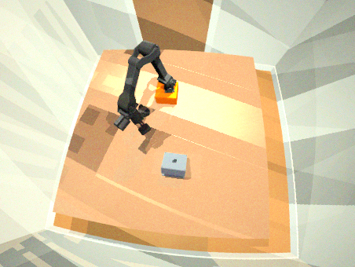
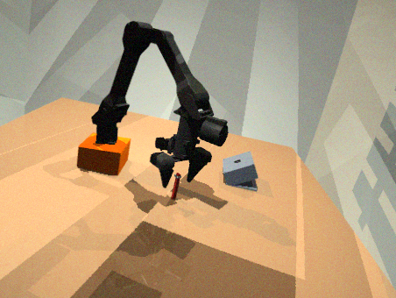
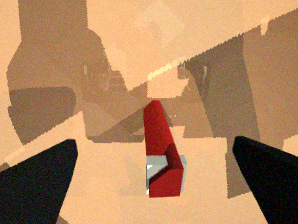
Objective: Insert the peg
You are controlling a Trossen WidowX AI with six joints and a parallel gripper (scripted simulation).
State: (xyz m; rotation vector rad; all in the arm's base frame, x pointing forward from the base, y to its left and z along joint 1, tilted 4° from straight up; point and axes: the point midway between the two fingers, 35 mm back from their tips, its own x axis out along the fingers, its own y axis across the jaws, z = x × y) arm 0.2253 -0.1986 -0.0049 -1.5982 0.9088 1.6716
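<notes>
A slim red peg [image 2: 175, 188] [image 3: 159, 131] with a light grey band near its top stands upright on the table. The arm hides it in the top view. My gripper [image 2: 177, 183] [image 3: 158, 145] is open and empty, pointing down. Its fingertips are at about the height of the peg's top, one on each side with gaps; in the wrist view the peg shows midway between them. The grey-blue sloped panel [image 1: 169, 167] [image 2: 241, 174] has one small dark hole [image 1: 174, 161] [image 2: 236, 161] in its face. The hole's shape is too small to tell.
The arm's orange base block [image 1: 166, 98] [image 2: 98, 159] sits behind the gripper, on the far side from the panel. The table [image 1: 220, 196] [image 2: 228, 245] bears strong light patches and dark shadows, some around the peg.
</notes>
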